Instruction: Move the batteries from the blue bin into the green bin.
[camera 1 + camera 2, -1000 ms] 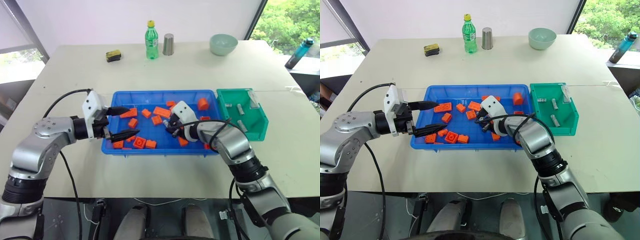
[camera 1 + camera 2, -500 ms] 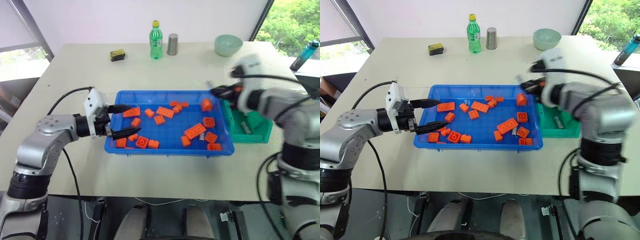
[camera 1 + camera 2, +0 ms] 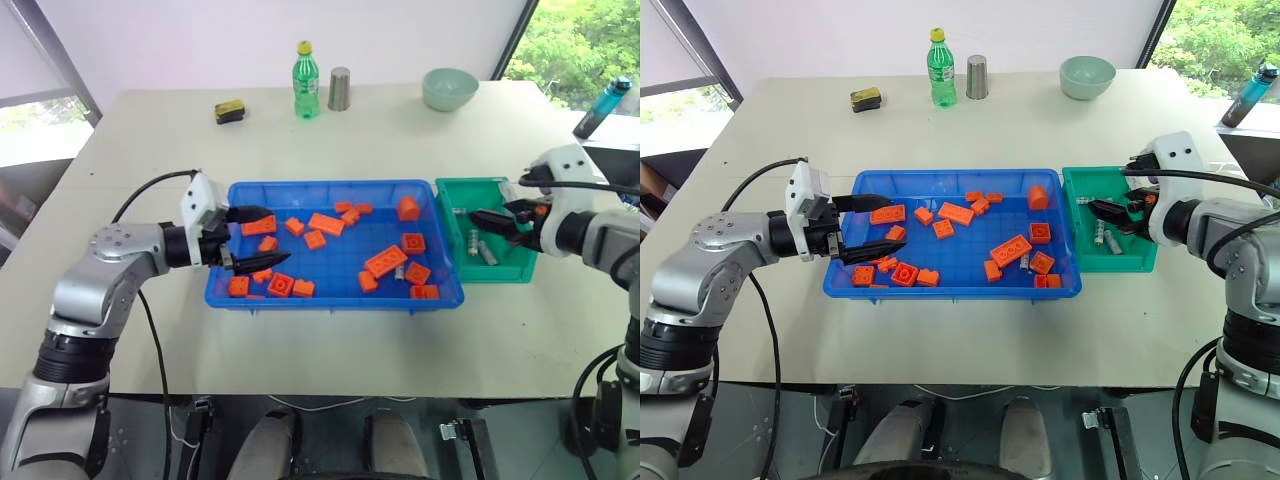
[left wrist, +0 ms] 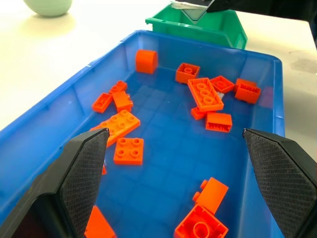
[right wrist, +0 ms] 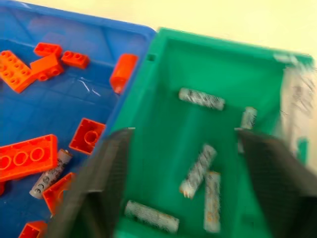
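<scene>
The blue bin point(image 3: 330, 303) lies mid-table, holding several orange bricks and one silver battery point(image 3: 399, 271), which is also the battery point(image 5: 49, 173) seen next to a long brick. The green bin point(image 3: 495, 272) stands against its right end with several batteries point(image 5: 198, 170) on its floor. My right gripper point(image 3: 490, 222) hovers over the green bin, open, with nothing between its fingers point(image 5: 106, 178). My left gripper point(image 3: 255, 238) hangs open and empty over the blue bin's left end, its fingers point(image 4: 89, 158) spread wide above the bricks.
Orange bricks point(image 3: 386, 262) are scattered across the blue bin. Along the table's far edge stand a green bottle point(image 3: 304, 66), a metal cup point(image 3: 339, 88), a pale green bowl point(image 3: 448, 88) and a yellow-black block point(image 3: 229, 110). A blue flask point(image 3: 600, 105) is off the far right.
My right gripper, shut in the middle of the blue bin a second ago, swung right and up over the green bin and opened. The left gripper stayed put. The camera barely shifted.
</scene>
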Available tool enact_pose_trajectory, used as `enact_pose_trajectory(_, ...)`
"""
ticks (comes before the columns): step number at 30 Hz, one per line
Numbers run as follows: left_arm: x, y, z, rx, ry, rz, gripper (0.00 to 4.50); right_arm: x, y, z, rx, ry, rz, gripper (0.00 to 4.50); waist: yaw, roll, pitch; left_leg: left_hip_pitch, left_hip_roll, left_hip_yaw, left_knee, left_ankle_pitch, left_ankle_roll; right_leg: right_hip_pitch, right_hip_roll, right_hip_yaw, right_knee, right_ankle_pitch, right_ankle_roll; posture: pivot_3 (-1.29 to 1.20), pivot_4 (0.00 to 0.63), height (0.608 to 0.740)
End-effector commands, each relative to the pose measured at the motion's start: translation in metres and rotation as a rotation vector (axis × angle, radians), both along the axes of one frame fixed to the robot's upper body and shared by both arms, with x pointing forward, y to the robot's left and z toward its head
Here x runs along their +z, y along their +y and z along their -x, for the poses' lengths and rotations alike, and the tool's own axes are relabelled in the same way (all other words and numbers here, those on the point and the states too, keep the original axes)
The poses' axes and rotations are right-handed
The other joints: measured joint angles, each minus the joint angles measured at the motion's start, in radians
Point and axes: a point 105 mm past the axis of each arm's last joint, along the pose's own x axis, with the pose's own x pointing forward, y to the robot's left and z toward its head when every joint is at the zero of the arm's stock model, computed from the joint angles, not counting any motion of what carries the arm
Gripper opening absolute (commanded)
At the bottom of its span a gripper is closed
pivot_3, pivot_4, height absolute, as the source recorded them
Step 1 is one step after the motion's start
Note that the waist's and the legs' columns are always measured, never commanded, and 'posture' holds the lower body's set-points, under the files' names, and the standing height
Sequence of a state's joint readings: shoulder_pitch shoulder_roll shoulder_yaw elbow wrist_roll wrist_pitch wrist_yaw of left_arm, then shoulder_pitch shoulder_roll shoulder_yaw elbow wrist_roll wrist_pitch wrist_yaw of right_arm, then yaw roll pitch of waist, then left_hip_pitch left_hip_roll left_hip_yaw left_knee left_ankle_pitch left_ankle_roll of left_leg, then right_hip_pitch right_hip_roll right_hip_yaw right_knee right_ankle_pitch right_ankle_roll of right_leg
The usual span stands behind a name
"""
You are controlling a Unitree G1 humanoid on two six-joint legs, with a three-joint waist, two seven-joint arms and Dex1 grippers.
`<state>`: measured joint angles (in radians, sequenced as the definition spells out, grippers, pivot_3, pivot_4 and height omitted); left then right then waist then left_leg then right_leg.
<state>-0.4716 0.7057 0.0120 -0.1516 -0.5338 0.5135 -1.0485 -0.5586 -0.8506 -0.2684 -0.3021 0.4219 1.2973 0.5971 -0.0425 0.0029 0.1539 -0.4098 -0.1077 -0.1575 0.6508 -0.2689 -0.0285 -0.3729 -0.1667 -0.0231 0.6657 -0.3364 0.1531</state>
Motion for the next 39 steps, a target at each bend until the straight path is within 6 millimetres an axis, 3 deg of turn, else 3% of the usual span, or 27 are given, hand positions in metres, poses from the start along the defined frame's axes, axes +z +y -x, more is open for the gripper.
enact_pose_trajectory(1, 0.009, -0.002, 0.001, -0.020, -0.041, -0.002, 4.50, 0.030, 0.019, -0.001, 0.197, -0.130, 0.134, 3.54, -0.001, 0.000, 0.000, 0.000, 0.000, 0.000, 0.000, 0.000, 0.000, 0.000, 0.000, 0.000, 0.000, 0.000, 0.000, 0.00, 0.150, 0.727)
enact_pose_trajectory(6, 0.009, 0.000, 0.000, -0.020, -0.042, -0.010, 4.50, 0.041, 0.066, -0.003, 0.665, -0.135, 0.316, 3.54, -0.016, 0.000, 0.000, 0.000, 0.001, 0.001, 0.000, 0.000, 0.000, 0.000, 0.001, 0.000, -0.001, 0.000, 0.000, 0.00, 0.150, 0.727)
enact_pose_trajectory(7, 0.010, 0.000, 0.000, -0.019, -0.045, -0.010, 4.50, 0.039, 0.074, -0.005, 0.746, -0.120, 0.338, 3.81, -0.018, 0.000, 0.000, 0.000, 0.001, 0.001, -0.001, 0.000, 0.000, 0.000, 0.001, 0.000, -0.002, 0.000, 0.000, 0.00, 0.150, 0.727)
enact_pose_trajectory(9, 0.011, -0.001, 0.001, -0.018, -0.050, -0.009, 4.50, 0.029, 0.089, -0.008, 0.896, -0.079, 0.397, 4.45, -0.024, -0.001, 0.001, 0.001, 0.001, 0.000, -0.001, 0.000, 0.000, 0.000, 0.001, -0.001, -0.002, 0.000, 0.000, 0.00, 0.150, 0.727)
enact_pose_trajectory(13, 0.013, -0.002, 0.004, -0.014, -0.055, -0.002, 4.50, 0.003, 0.099, -0.019, 1.069, -0.006, 0.544, 4.45, -0.024, -0.002, 0.001, 0.000, 0.001, -0.002, 0.000, 0.000, 0.000, 0.000, 0.001, -0.002, -0.001, 0.000, 0.000, 0.00, 0.150, 0.727)
enact_pose_trajectory(17, 0.014, -0.001, 0.010, -0.003, -0.056, 0.005, 4.50, -0.028, 0.107, -0.012, 1.270, 0.117, 0.605, 4.45, -0.025, -0.002, 0.001, -0.001, 0.000, -0.003, 0.000, 0.000, 0.000, 0.000, 0.001, -0.002, -0.001, 0.000, 0.000, 0.00, 0.150, 0.727)
enact_pose_trajectory(24, 0.013, 0.005, 0.016, 0.042, -0.055, 0.003, 4.50, -0.049, 0.124, -0.027, 1.323, 0.121, 0.621, 4.45, -0.027, -0.002, 0.001, -0.001, 0.001, -0.004, 0.000, 0.000, -0.001, 0.000, 0.001, -0.002, -0.001, 0.000, 0.000, 0.00, 0.150, 0.727)
enact_pose_trajectory(32, 0.013, 0.007, 0.019, 0.065, -0.056, 0.002, 4.50, -0.064, 0.124, -0.036, 1.319, 0.151, 0.604, 4.45, -0.024, -0.002, 0.001, -0.001, 0.000, -0.006, 0.000, 0.000, -0.001, 0.000, 0.001, -0.003, -0.001, 0.000, 0.000, 0.00, 0.150, 0.727)
enact_pose_trajectory(34, 0.015, 0.008, 0.018, 0.069, -0.058, 0.003, 4.50, -0.066, 0.123, -0.037, 1.319, 0.161, 0.602, 3.68, -0.026, -0.002, 0.001, -0.001, 0.000, -0.006, 0.000, 0.000, -0.001, 0.000, 0.001, -0.003, -0.001, 0.000, 0.000, 0.00, 0.150, 0.727)
enact_pose_trajectory(38, 0.016, 0.008, 0.017, 0.072, -0.061, 0.002, 4.50, -0.063, 0.127, -0.038, 1.321, 0.145, 0.579, 1.54, -0.027, -0.002, 0.001, -0.001, 0.000, -0.006, 0.000, 0.000, -0.001, 0.000, 0.001, -0.003, -0.001, 0.000, 0.000, 0.00, 0.150, 0.727)
enact_pose_trajectory(39, 0.016, 0.008, 0.017, 0.073, -0.062, 0.002, 4.50, -0.059, 0.130, -0.039, 1.320, 0.134, 0.565, 1.18, -0.027, -0.002, 0.001, -0.001, 0.000, -0.006, 0.000, 0.000, -0.001, 0.000, 0.001, -0.003, -0.001, 0.000, 0.000, 0.00, 0.150, 0.727)
